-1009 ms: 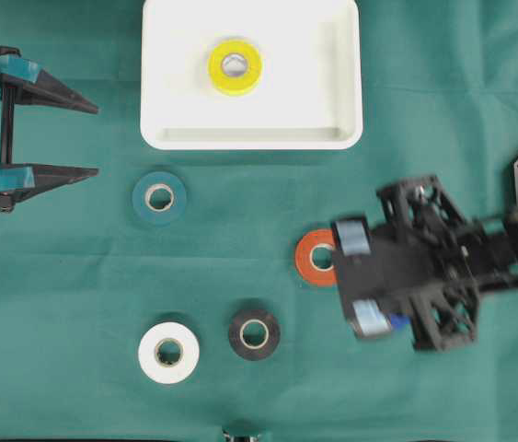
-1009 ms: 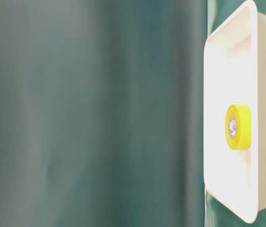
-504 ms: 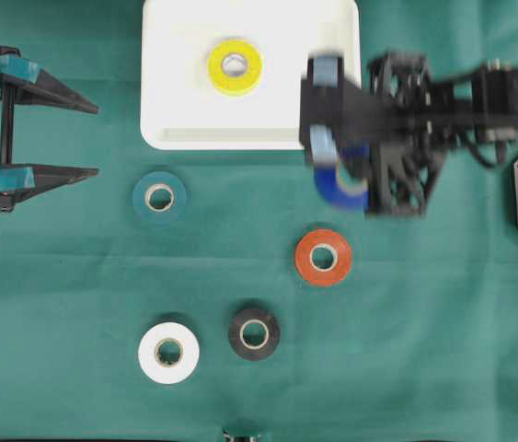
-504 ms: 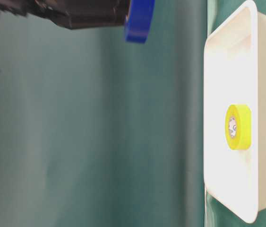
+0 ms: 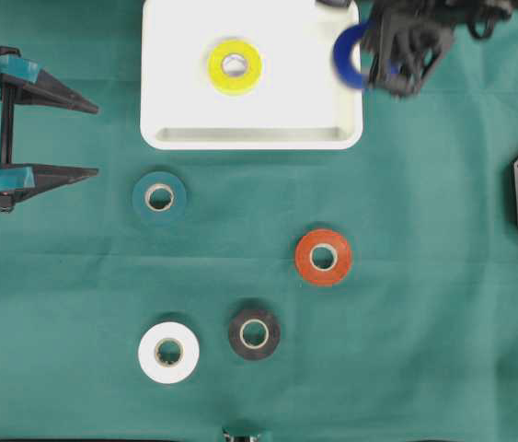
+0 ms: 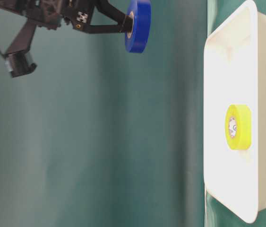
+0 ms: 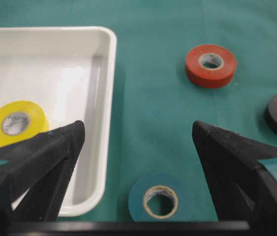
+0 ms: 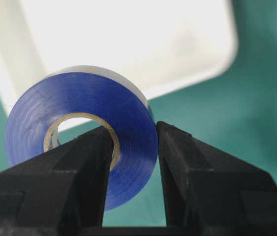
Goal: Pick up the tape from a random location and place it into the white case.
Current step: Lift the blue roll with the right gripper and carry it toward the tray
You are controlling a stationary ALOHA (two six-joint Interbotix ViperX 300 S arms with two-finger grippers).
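with the right end effector [image 8: 133, 162] pinching the blue tape's [image 8: 81, 130] wall, we centre it over the case [image 5: 251, 136], lower, then release.

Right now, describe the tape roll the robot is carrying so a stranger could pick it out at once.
Find the white case at the top of the green cloth. At its upper right corner the right gripper holds a blue tape roll in the air, one finger through its hole. It is the only blue roll and the only one off the cloth; the yellow roll lies flat in the case.
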